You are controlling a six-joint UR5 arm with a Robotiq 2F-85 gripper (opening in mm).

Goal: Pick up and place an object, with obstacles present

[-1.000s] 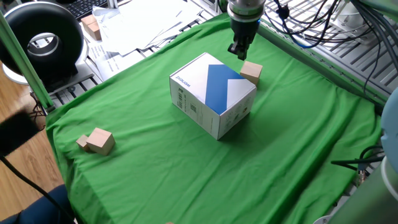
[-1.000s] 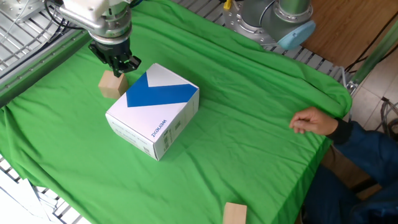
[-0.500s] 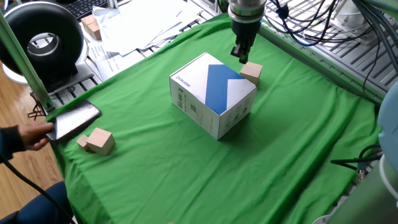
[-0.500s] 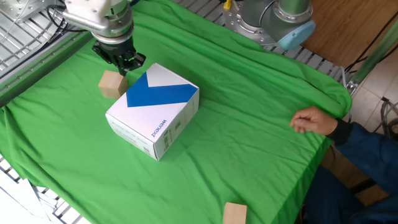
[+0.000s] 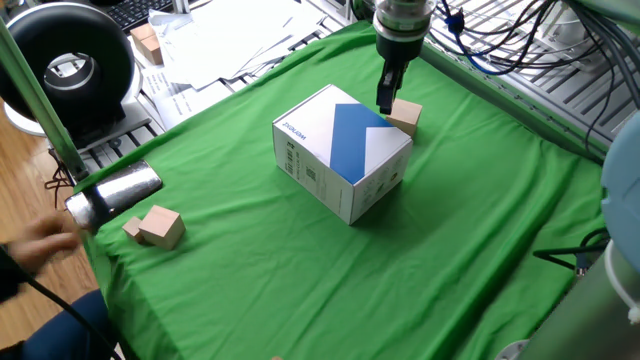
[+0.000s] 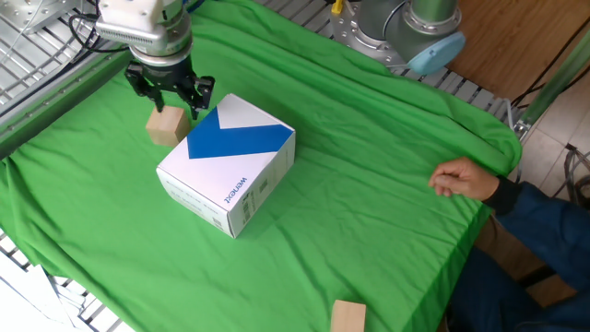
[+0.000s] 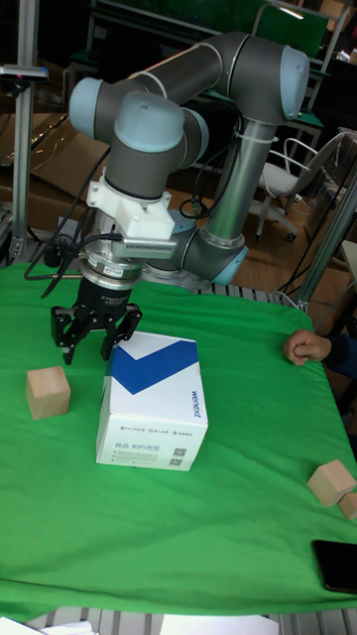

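The object, a plain tan wooden cube (image 5: 404, 115) (image 6: 167, 124) (image 7: 48, 391), rests on the green cloth just beside the obstacle, a white box with a blue diagonal band (image 5: 343, 150) (image 6: 226, 166) (image 7: 151, 402). My gripper (image 6: 169, 96) (image 7: 87, 351) (image 5: 386, 100) hangs over the cloth close to the cube, at the box's corner. It is open, its fingers spread with nothing between them. The fingertips stand well above the cube's top and do not touch it.
A tan block with a smaller joined piece (image 5: 155, 227) (image 7: 332, 483) lies near the cloth's edge, with a phone (image 5: 115, 192) (image 7: 337, 566) close by. A person's hand (image 6: 466, 180) (image 7: 305, 347) rests on the cloth's rim. Cables and metal rails run behind the gripper.
The gripper's fingers have spread from nearly shut to open. A person's hand laid a phone at the cloth's edge and has let go of it.
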